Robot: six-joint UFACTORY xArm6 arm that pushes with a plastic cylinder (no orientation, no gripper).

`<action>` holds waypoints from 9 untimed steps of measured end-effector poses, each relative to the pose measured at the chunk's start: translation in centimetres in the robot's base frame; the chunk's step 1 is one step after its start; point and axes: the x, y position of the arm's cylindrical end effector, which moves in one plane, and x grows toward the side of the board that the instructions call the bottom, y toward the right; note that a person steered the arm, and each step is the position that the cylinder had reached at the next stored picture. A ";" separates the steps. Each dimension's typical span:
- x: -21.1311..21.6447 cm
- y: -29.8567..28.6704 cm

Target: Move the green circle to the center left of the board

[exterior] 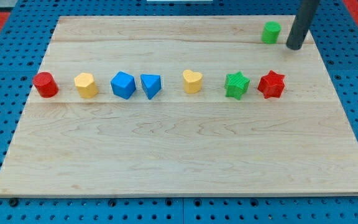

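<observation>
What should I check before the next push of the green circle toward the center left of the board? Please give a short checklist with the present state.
1. My tip sits at the view's right of the green circle: ok.
2. Tip touching the circle: not ok, a small gap shows.
3. Center left free: not ok, red cylinder and yellow block stand there.
4. Straight diagonal path: not ok, it meets the row, such as the yellow heart.
5. Circle on the board: ok.
</observation>
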 end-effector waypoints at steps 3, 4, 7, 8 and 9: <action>-2.8 -14.8; -5.5 -12.3; 5.7 -34.9; 2.1 -35.2; 0.3 -35.8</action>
